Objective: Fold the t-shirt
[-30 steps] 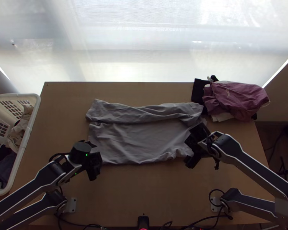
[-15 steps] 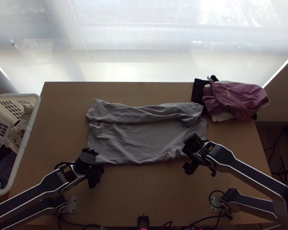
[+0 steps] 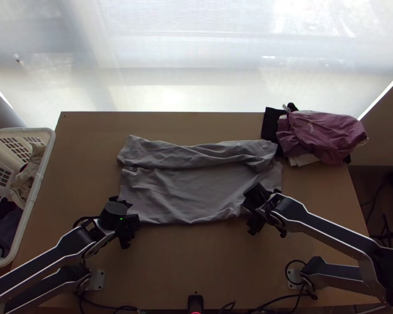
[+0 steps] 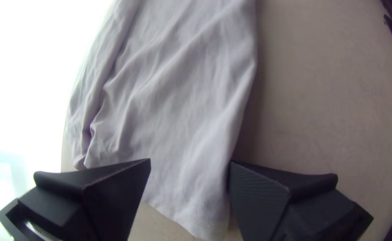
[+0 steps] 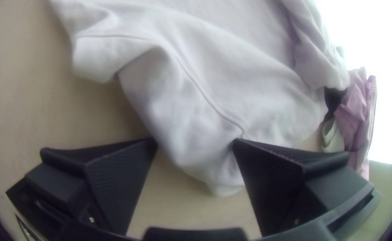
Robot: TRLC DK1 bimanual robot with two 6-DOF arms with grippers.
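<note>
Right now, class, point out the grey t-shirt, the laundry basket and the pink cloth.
Grey t-shirt (image 3: 196,188): top view, flat middle.
Laundry basket (image 3: 37,193): top view, rim.
Pink cloth (image 3: 329,133): top view, middle.

The top view looks steeply down from high over the near edge of the table (image 3: 196,267), facing the bright window (image 3: 170,57) on the far side; it stands well back, taking in the basket (image 3: 34,189) at left and the clothes pile (image 3: 324,133) at far right. The left wrist view is close over the shirt's (image 3: 196,183) left end, tilted toward the right. The right wrist view is close over its near right corner, facing left, and shares the pile with the top view. Both wrist views share the shirt with the top view.
</note>
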